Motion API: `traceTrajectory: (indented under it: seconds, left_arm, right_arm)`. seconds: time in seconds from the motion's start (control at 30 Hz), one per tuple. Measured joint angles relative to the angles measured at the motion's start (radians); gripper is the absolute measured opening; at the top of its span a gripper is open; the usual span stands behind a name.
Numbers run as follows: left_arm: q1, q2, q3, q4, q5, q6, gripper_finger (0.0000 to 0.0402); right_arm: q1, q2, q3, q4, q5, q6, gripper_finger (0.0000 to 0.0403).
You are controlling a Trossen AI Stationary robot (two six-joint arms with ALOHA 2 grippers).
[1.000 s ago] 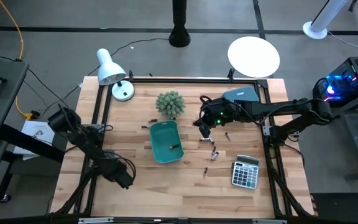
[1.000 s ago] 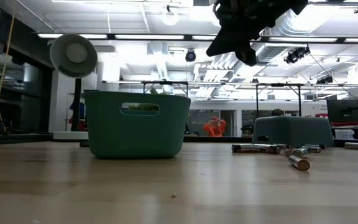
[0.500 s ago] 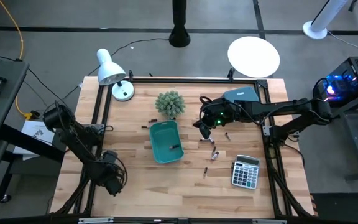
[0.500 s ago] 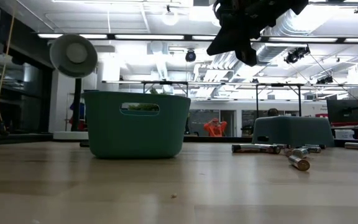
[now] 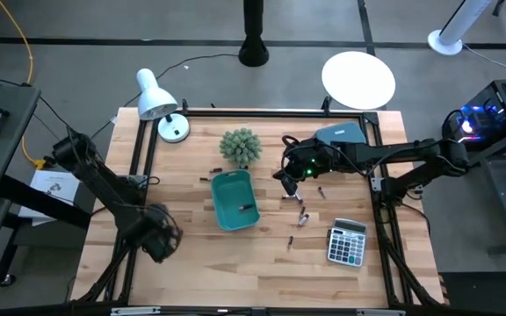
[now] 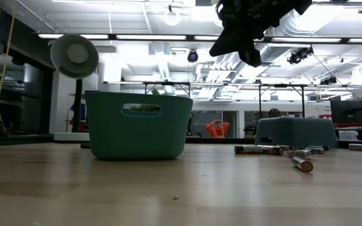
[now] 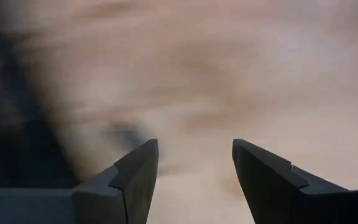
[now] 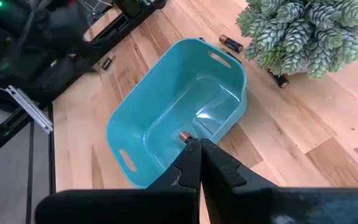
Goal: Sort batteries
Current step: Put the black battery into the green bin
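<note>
Small dark and pale batteries lie scattered on the wooden table [image 5: 301, 215] [image 6: 302, 164], with two more near the plant [image 8: 232, 43]. An upright teal tray [image 5: 234, 200] [image 8: 179, 118] holds one battery [image 5: 248, 208]. A second teal tray [image 5: 341, 133] lies upside down at the far right. My right gripper [image 5: 286, 184] [image 8: 196, 144] hovers just right of the upright tray, shut and empty. My left gripper [image 5: 161, 239] [image 7: 194, 146] is open over bare wood near the table's left near part. My right gripper holds nothing between its two fingertips. Only the battery's copper-coloured end [image 8: 183, 135] shows beside the fingers; they hide the remainder. The fingers come from above, slanting down toward the tray. The battery lies in the upright tray.
A spiky green plant [image 5: 241, 147] stands beyond the upright tray. A white desk lamp [image 5: 158, 104] is at the far left corner. A grey calculator [image 5: 348, 242] lies near the right near edge. A black frame rims the table. People show in the room behind.
My left arm has swung: its elbow has moved toward the table's far left, and its gripper has shifted a little toward the far edge over the wood. My right gripper has kept still, empty.
</note>
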Motion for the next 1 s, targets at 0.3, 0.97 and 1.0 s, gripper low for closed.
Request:
traceTrajectory:
  seconds: [0.3,0.97,1.0]
  left_arm:
    - [0.076,0.079,-0.05,0.102,0.053,-0.137,0.02]
    - [0.19,0.195,-0.069,0.171,0.006,-0.08,0.0032]
    - [0.186,0.185,-0.062,0.171,-0.034,-0.074,0.0029]
  right_arm:
    - [0.0,0.0,0.0,0.0,0.007,0.001,0.0]
    - [0.0,0.0,0.0,-0.006,0.002,0.024,0.0]
    - [0.0,0.0,0.0,-0.005,0.002,0.024,0.0]
